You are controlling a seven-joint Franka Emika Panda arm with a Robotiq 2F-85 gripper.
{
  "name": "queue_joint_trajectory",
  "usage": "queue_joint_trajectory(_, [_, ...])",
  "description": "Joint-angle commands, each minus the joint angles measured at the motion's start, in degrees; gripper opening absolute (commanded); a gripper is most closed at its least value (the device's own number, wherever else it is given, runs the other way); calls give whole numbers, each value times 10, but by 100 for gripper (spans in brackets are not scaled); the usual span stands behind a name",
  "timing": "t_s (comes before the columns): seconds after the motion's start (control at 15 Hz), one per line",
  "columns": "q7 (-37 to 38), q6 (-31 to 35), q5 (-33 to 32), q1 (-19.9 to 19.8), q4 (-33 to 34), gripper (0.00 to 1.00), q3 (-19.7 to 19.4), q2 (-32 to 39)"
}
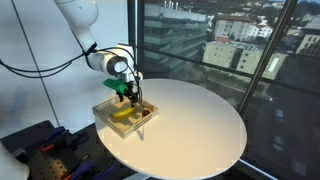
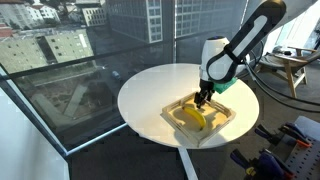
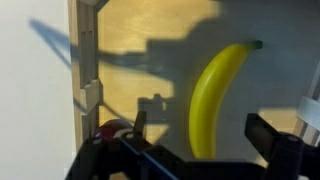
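Tabletop [image 1: 205, 125], round and white, fills the middle of both exterior views [image 2: 150, 92], with tall windows behind it. Over its edge reaches the white robot arm [image 1: 80, 20], bent downward above a shallow wooden tray [image 1: 103, 112] that sits right at the table's rim in both exterior views [image 2: 226, 118]. Inside the tray lies a yellow banana [image 2: 194, 118], flat on the tray floor; the wrist view shows it curved, lying well clear of the tray's side wall [image 3: 212, 95]. The gripper [image 2: 203, 98] hangs just above the banana with its jaws spread wide, one finger to either side, pinching nothing [image 3: 200, 130]. A small red thing [image 3: 112, 130] sits close by the tray's wall, partly hidden behind a finger; what it is I cannot tell
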Motion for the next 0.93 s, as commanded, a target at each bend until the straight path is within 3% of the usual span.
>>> queue_joint_trajectory(0.0, [32, 8, -21, 15, 5, 100, -12, 11])
queue_joint_trajectory(0.87, [42, 22, -32, 34, 27, 100, -23, 51])
